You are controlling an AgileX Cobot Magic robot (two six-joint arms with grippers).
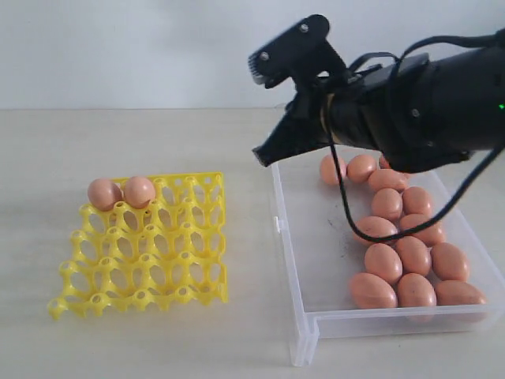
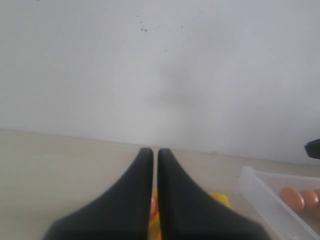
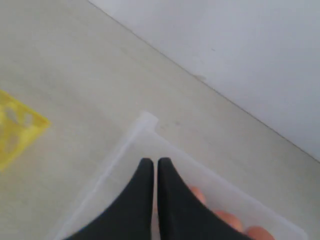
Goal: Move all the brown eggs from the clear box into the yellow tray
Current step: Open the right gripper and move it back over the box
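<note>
The yellow tray lies on the left with two brown eggs in its far-left cups. The clear box on the right holds several brown eggs along its right side. My right gripper hovers shut and empty over the box's far-left corner. The right wrist view shows this gripper above that corner, with eggs behind the fingers. My left gripper is shut and empty in front of the tray. An egg peeks between its fingers. The left arm is outside the exterior view.
A pale wall stands behind the beige table. The right arm's black body and cables hang over the far part of the box. In the left wrist view, the clear box with eggs sits off to one side.
</note>
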